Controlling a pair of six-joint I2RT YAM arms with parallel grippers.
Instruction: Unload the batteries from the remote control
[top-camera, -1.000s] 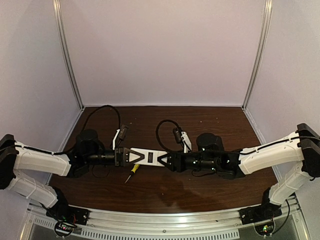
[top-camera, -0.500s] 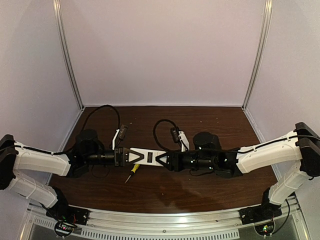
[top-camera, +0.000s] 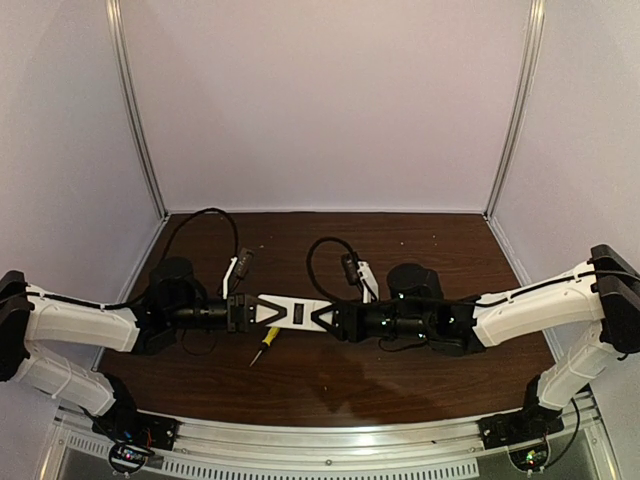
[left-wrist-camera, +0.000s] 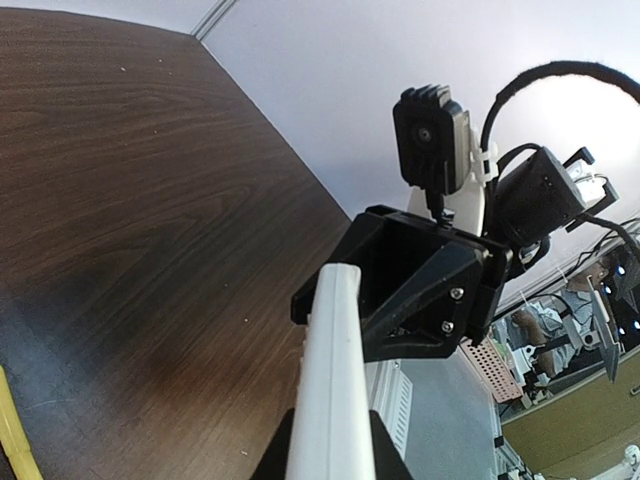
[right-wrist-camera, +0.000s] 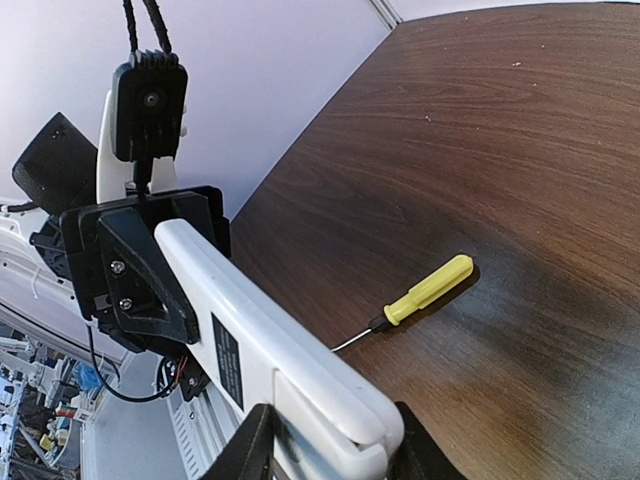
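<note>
As grippers (top-camera: 262, 312) (top-camera: 322, 319) clamp, one remote (top-camera: 297, 314), one screwdriver (top-camera: 267, 339)

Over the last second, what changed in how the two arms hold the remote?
The right arm edged slightly left, bringing the right tool a touch closer to the left tool. Nothing was let go: both tools stay shut on the remote control, one at each end. The screwdriver lies unmoved.

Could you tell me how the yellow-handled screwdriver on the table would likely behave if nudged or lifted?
The screwdriver lies flat on the smooth wooden table and its handle looks rounded, so a sideways nudge would probably roll it. Small and slender, it is likely light and stiff. The thin shaft offers little grip; the handle seems safer.
</note>
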